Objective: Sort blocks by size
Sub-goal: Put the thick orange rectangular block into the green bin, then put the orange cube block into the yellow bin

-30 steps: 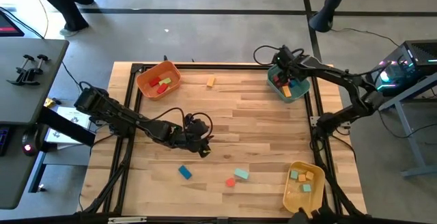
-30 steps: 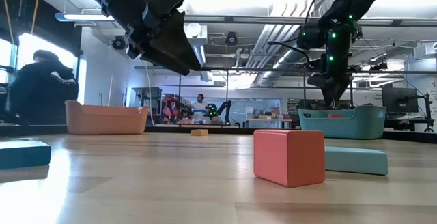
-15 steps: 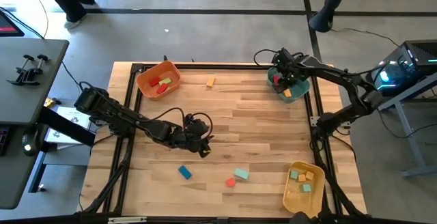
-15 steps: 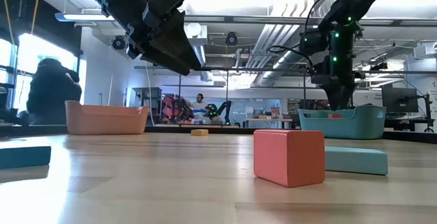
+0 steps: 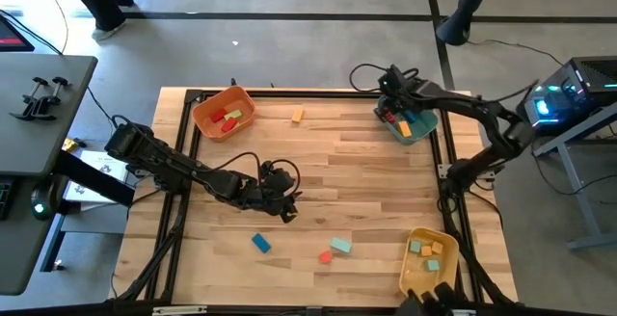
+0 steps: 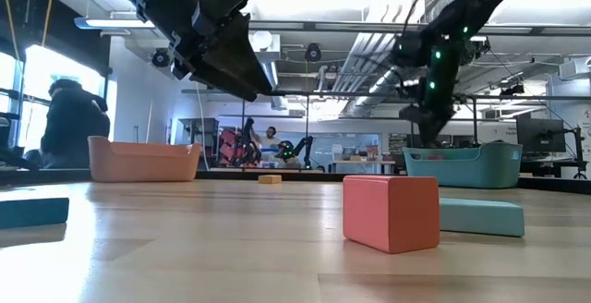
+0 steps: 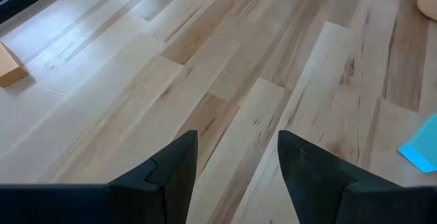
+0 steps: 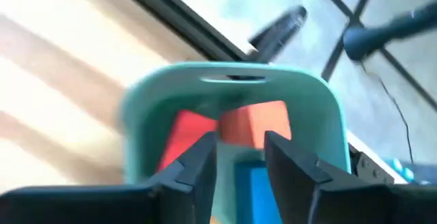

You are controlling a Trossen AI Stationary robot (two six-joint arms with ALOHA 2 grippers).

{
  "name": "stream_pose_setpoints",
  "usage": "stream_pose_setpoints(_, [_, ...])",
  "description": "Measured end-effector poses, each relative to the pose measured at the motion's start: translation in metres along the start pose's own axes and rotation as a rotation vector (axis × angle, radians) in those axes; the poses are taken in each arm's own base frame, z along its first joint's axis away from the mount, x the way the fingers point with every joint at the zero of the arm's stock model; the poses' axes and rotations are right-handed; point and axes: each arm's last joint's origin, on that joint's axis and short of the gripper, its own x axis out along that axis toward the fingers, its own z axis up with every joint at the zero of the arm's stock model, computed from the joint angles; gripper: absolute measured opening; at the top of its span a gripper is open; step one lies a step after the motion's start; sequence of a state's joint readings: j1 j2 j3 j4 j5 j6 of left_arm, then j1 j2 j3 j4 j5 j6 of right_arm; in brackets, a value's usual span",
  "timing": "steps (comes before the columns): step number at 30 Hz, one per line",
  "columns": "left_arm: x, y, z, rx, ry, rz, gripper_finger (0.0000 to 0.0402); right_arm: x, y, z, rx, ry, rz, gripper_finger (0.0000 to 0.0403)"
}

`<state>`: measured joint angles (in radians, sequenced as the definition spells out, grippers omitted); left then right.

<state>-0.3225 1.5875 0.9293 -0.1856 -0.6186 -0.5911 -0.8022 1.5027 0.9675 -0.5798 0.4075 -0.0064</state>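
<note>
At the far right corner of the tabletop [image 5: 328,152], the right claw [image 5: 389,92] hangs over the far-left part of the teal bin [image 5: 421,131]; its own wrist camera looks down between two dark fingers [image 8: 194,166] standing a little apart with nothing between them, onto a red block [image 8: 183,130], an orange block [image 8: 258,123] and a blue block [image 8: 251,176] lying inside. Judgement: a drop into that bin looks just finished, and this arm must go back for the next loose piece. The left claw [image 5: 281,193] hovers over the middle of the tabletop, fingers spread and empty, bare wood showing between them in its wrist view. Loose blocks left to sort: a blue one [image 5: 260,243], a small red one [image 5: 326,256] and a teal one [image 5: 340,246] near the front edge, the last two just beside each other, and a small orange one [image 5: 297,115] alone near the far edge. The orange bin [image 5: 237,97] at far left holds red and yellow pieces; the yellow bin [image 5: 413,274] at near right holds teal and orange ones. Next move, as I read it: the left arm reaches toward the front cluster, lowers squarely over one block, and picks the bin by that block's size. Risk: the red and teal pieces sit close enough that the fingers could nudge the neighbour.
</note>
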Motion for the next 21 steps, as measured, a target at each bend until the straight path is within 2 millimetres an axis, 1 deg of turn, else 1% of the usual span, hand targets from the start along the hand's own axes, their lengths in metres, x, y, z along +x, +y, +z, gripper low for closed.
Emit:
stream_pose_setpoints(3, [0.0,0.0,0.0,-0.002,-0.003,-0.002,0.0188,-0.02,0.01,-0.002,-0.055,-0.041,0.027,0.0106])
stream_pose_setpoints(6, [0.0,-0.001,0.0,-0.009,-0.002,-0.003,0.0188,-0.047,0.025,-0.008,-0.131,-0.085,0.07,0.0096])
stream_pose_setpoints(10, [-0.003,-0.004,-0.002,0.001,-0.015,0.003,0.0188,-0.087,0.056,-0.022,-0.213,-0.179,0.166,0.0092])
stream_pose_setpoints(12, [-0.006,-0.006,-0.003,0.017,-0.035,0.021,0.0188,-0.104,0.076,-0.036,-0.246,-0.273,0.241,0.0091])
stream_pose_setpoints(14, [-0.008,-0.009,-0.005,0.048,-0.049,0.031,0.0188,-0.11,0.099,-0.06,-0.282,-0.373,0.347,0.0091])
stream_pose_setpoints(16, [-0.012,-0.012,-0.007,0.078,-0.057,0.028,0.0188,-0.109,0.121,-0.093,-0.336,-0.453,0.495,0.0091])
stream_pose_setpoints(19, [-0.016,-0.018,-0.01,0.122,-0.063,0.008,0.0188,-0.107,0.148,-0.143,-0.36,-0.551,0.795,0.0091])
stream_pose_setpoints(21, [-0.019,-0.021,-0.011,0.16,-0.074,-0.007,0.0188,-0.117,0.16,-0.165,-0.359,-0.661,0.998,0.0091])
